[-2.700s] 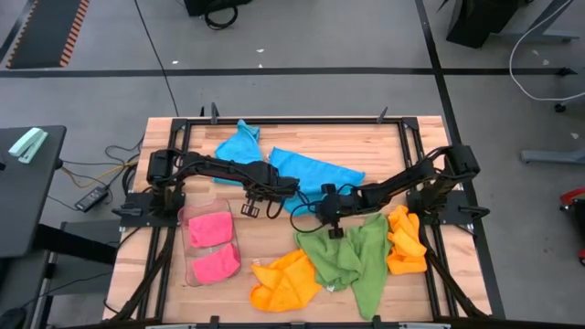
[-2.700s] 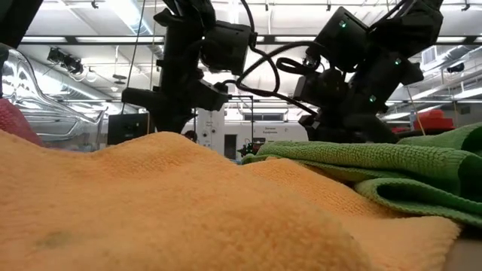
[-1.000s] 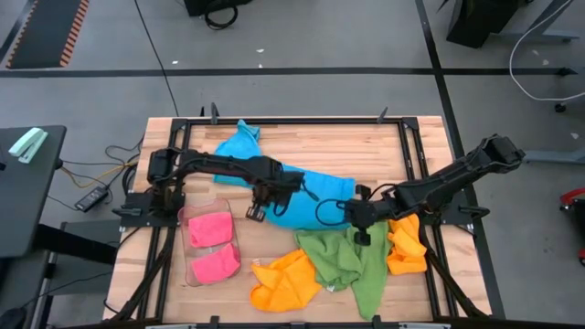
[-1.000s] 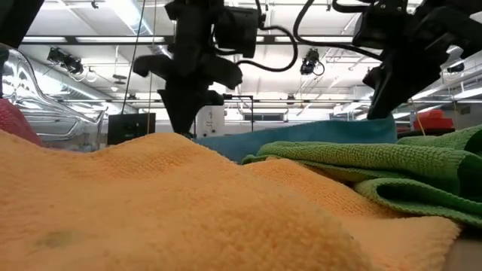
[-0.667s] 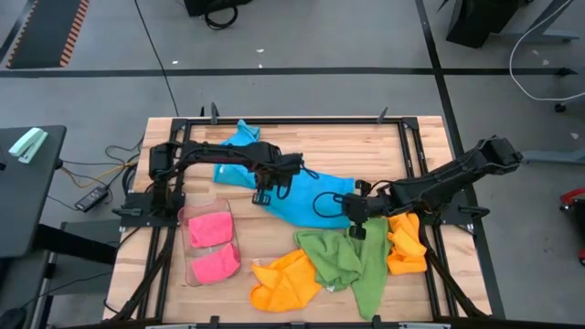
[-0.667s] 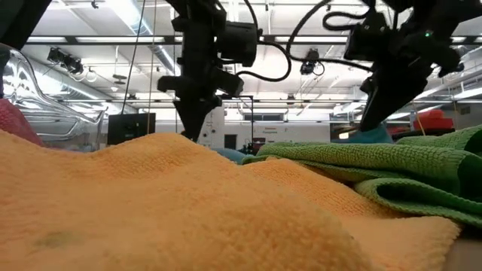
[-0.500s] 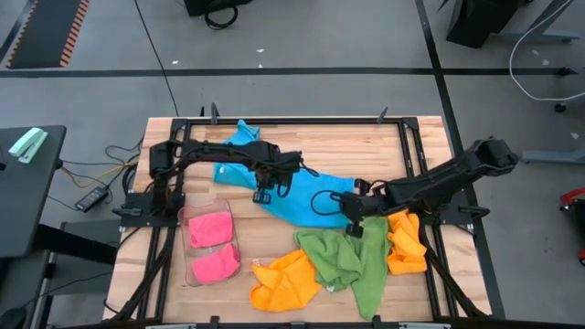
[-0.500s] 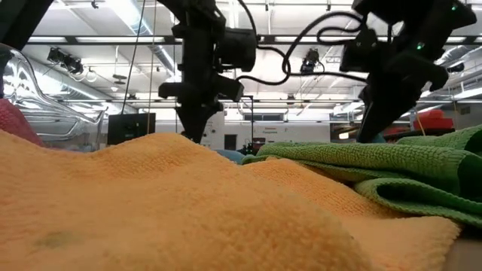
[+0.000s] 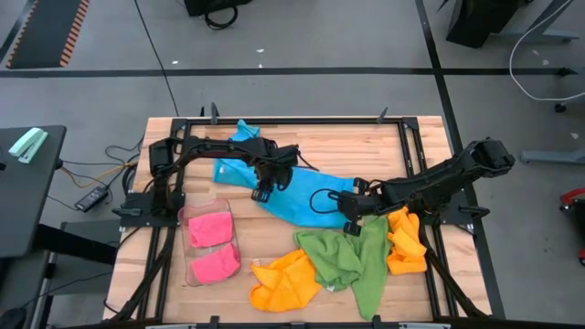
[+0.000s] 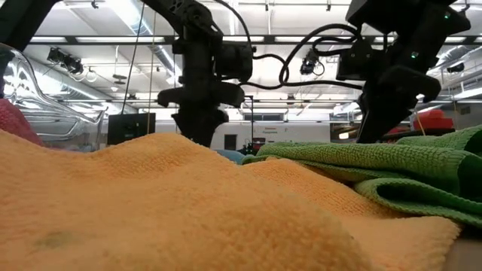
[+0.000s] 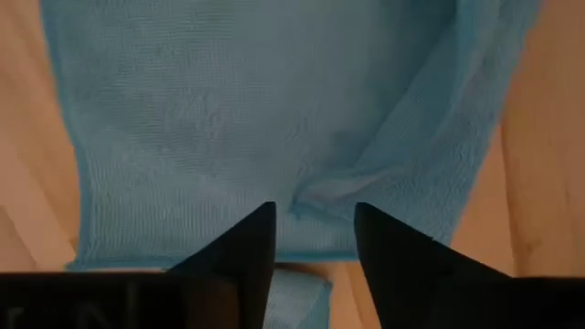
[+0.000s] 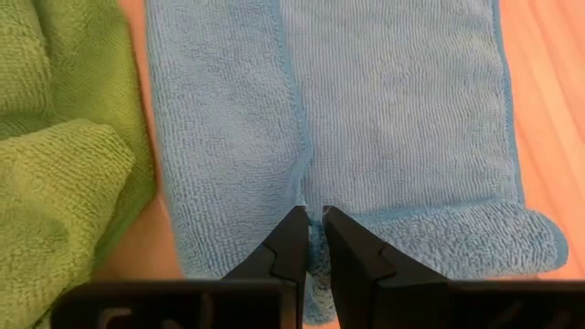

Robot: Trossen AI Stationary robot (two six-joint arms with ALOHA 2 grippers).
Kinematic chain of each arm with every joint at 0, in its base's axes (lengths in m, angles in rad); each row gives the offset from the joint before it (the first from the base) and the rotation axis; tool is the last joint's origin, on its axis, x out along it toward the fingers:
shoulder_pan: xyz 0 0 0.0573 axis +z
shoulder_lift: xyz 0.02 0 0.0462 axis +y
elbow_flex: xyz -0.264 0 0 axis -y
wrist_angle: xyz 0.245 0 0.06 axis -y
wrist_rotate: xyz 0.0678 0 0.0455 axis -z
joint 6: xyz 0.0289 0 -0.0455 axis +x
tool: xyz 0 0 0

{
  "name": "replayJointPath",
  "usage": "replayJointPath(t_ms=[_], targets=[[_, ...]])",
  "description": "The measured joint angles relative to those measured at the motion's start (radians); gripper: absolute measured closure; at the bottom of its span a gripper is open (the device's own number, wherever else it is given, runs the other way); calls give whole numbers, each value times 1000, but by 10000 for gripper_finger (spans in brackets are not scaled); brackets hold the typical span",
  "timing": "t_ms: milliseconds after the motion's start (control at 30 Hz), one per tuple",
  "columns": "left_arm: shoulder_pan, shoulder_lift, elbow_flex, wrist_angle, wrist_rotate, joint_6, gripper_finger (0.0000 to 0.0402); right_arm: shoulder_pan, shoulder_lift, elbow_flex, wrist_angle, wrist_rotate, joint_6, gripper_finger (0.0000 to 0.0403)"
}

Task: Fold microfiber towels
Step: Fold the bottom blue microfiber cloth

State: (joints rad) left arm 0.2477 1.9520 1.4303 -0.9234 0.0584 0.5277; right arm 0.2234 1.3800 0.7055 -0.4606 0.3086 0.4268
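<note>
My left end effector [image 11: 313,239] hangs with fingers parted above the sky blue towel [image 9: 306,194], which lies mid-table. My right end effector [image 12: 311,239] pinches that towel's right end, beside the green towel [image 9: 352,256].

Wooden table [image 9: 384,146] under blue [image 9: 297,196], green [image 9: 352,260], orange towels [image 9: 285,283], clear tray [image 9: 192,247].

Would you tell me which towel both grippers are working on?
The sky blue towel spread mid-table; the green, orange and pink ones lie untouched nearer the front.
</note>
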Motion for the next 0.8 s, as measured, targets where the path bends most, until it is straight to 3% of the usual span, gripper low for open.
replayJointPath(t_ms=[200,500,633,800], targets=[[39,31,1,30,14,-72,235,2,0,0,28,-3,-12,358],[22,77,1,27,21,-71,273,2,0,0,42,-3,-26,358],[17,80,0,36,19,-71,308,2,0,0,42,-3,-29,358],[17,76,0,44,18,-70,381,2,0,0,40,-3,-29,358]])
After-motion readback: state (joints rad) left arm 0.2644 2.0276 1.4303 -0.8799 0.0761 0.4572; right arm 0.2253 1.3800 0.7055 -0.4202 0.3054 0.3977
